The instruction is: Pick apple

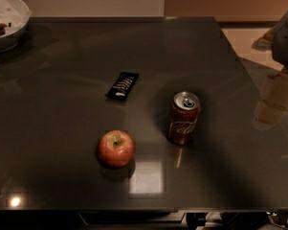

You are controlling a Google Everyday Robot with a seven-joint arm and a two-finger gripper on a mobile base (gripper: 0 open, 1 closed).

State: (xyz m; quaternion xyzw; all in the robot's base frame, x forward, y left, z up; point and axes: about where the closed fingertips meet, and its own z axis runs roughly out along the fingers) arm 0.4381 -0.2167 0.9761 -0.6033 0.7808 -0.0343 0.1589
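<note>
The red apple [116, 148] with a yellow-green patch around its stem sits upright on the dark table [57, 114], near the front and left of centre. A red cola can [183, 118] stands upright to its right and slightly farther back, apart from it. My gripper [273, 98] hangs at the right edge of the view, over the table's right side, well to the right of the can and far from the apple. It holds nothing that I can see.
A black snack bar [123, 85] lies behind the apple near the table's middle. A white bowl [7, 20] with some contents stands at the back left corner. The table's right edge runs diagonally beside my arm [287, 35].
</note>
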